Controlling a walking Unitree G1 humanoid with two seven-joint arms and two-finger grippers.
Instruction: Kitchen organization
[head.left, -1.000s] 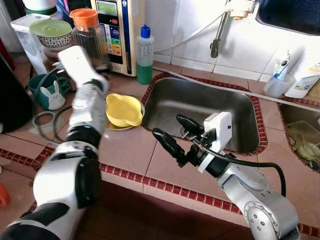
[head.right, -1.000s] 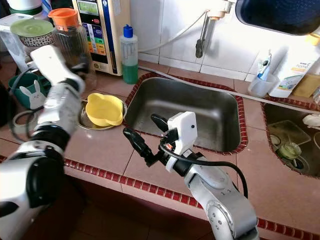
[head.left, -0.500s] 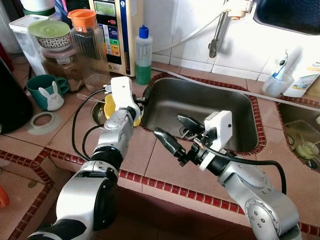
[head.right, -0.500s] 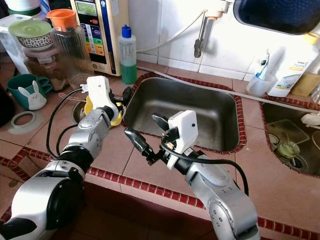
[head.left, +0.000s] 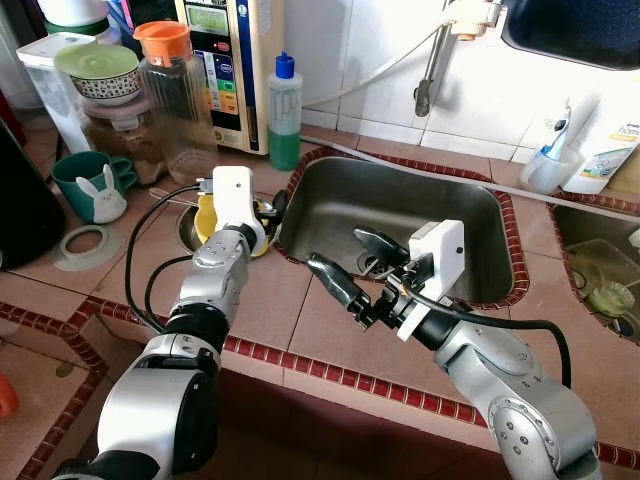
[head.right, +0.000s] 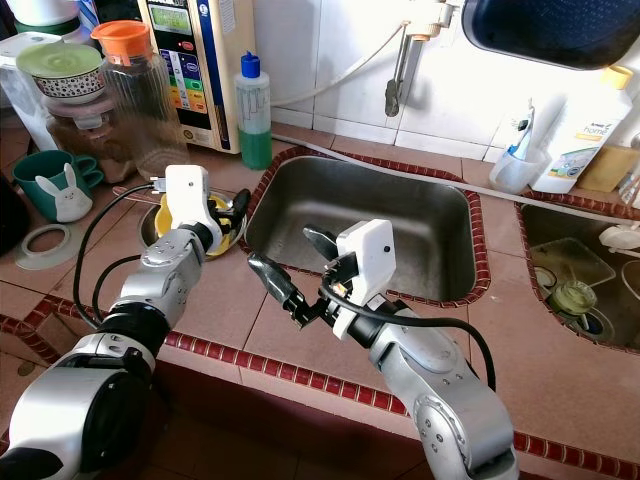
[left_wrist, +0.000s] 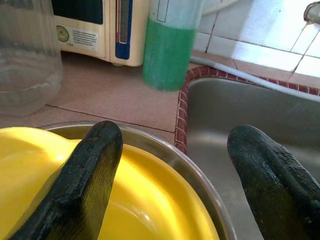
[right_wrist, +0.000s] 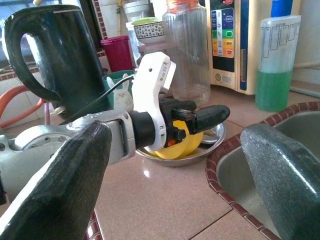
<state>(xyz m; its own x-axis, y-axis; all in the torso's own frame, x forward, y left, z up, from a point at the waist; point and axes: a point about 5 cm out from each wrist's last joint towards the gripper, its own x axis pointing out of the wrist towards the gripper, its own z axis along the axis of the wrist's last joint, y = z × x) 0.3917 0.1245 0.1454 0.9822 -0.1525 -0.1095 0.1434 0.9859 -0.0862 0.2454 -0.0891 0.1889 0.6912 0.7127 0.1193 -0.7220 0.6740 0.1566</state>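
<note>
Left wrist view shows the left gripper (left_wrist: 170, 175), jaws wide and empty, straddling the rim of the yellow bowl (head.left: 207, 213) in its steel dish (left_wrist: 200, 172) beside the sink (head.left: 400, 205); next, I judge, close on that rim, while the right gripper (head.left: 352, 268) waits open over the counter (head.left: 300, 320).

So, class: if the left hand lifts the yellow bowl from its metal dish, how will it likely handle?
The yellow bowl looks like thin, stiff plastic, so probably light. Its glossy surface may be slippery between the left hand's open fingers. It sits loose in the metal dish, so a nudge could slide it.
</note>
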